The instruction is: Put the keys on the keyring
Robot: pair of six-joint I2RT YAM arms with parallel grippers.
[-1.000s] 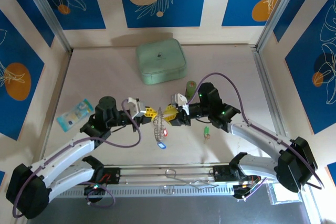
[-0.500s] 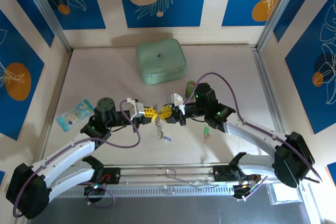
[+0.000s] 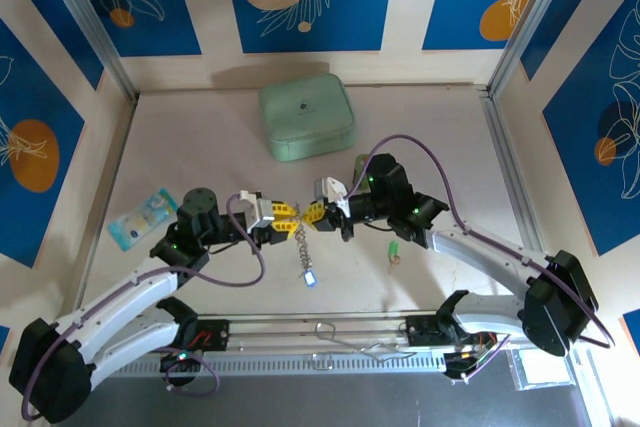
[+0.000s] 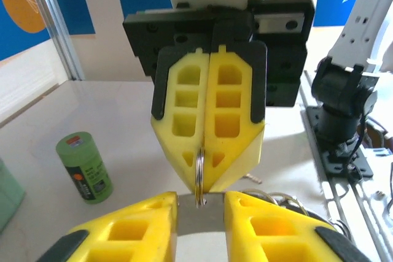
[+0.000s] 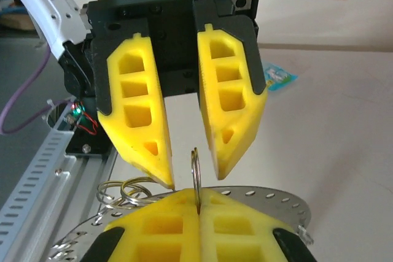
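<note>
From above, the left fingers point(image 3: 281, 212) and the right fingers point(image 3: 316, 213) meet tip to tip above the middle of the bench point(image 3: 200, 147). The keyring point(image 3: 300, 239) hangs down from the spot where they meet as a short silvery chain, with the blue key point(image 3: 309, 276) at its lower end, well above the bench. The green key point(image 3: 394, 251) lies on the bench well apart to the right, below the right arm. The mint-green case point(image 3: 307, 118) sits at the far side, the upright green cylinder point(image 3: 362, 164) stands beside the right wrist, and a blue and white packet point(image 3: 143, 217) lies at the left.

In the left wrist view, the right fingers are pressed flat together and pinch a thin metal ring edge-on at their tips. The left fingers stand parted at the bottom, and the ring's lower end dips into the gap between them; whether it touches either one I cannot tell.

In the right wrist view, the right fingers are closed on the ring's lower part. The ring rises between the spread tips of the left fingers, nearer the one on the picture's right.
</note>
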